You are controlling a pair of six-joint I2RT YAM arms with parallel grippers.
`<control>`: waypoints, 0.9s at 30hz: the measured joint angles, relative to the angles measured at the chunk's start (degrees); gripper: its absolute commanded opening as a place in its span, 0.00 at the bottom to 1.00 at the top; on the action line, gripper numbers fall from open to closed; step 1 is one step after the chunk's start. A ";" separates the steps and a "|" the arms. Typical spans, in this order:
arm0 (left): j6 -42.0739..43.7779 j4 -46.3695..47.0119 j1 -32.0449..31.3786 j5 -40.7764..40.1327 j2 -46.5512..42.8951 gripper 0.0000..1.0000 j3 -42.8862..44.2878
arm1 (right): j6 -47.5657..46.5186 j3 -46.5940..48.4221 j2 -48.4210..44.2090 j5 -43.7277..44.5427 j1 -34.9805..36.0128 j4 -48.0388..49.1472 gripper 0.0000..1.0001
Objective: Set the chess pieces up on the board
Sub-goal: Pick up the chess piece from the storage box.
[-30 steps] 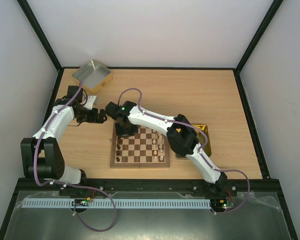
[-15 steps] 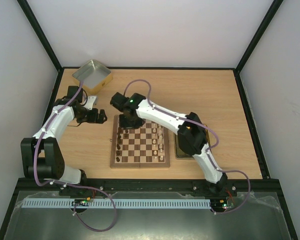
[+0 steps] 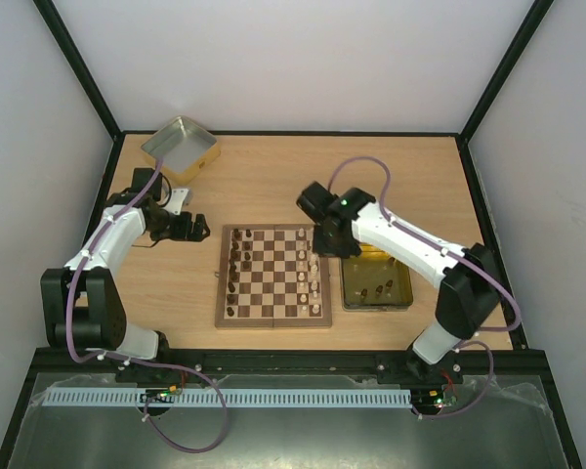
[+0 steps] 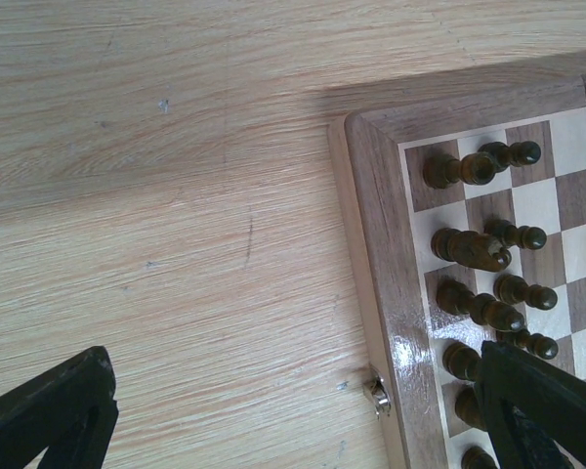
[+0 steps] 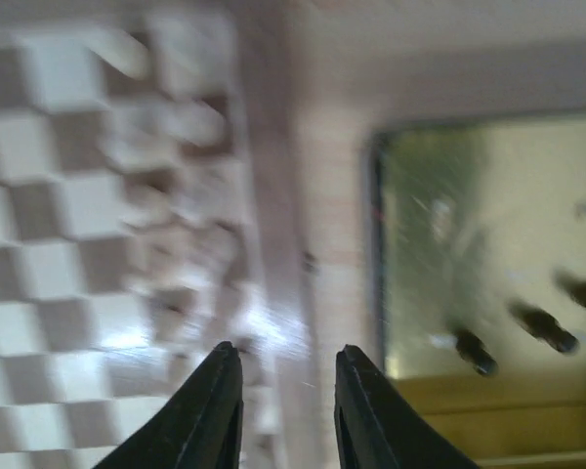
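Observation:
The board [image 3: 273,321] lies mid-table. Dark brown chess pieces [image 3: 234,269] stand in its two left columns and cream-white ones [image 3: 313,278] on its right side. A few dark pieces [image 3: 379,289] lie in the yellow-gold tin [image 3: 402,303]. My right gripper [image 3: 326,246] hangs open and empty over the board's right rim. In the blurred right wrist view, my right gripper [image 5: 285,369] is over the rim [image 5: 273,244], with the tin [image 5: 488,225] and its dark pieces [image 5: 539,328] to the right. My left gripper [image 3: 197,230] is wide open, left of the board. The left wrist view shows my left gripper [image 4: 293,430], the board's corner [image 4: 371,195] and dark pieces [image 4: 474,246].
A silver square tin [image 3: 181,147] stands at the table's far left corner. Black frame rails run along the table's sides. A small metal clasp [image 4: 377,394] sticks out of the board's left edge.
My right arm has swung from the board's far left corner across the board to its right edge, beside the gold tin. The left arm has not moved.

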 measured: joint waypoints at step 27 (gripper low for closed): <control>-0.02 -0.02 -1.05 -0.28 0.59 1.00 -0.02 | 0.26 -39.17 -16.46 -7.67 -16.41 15.17 0.26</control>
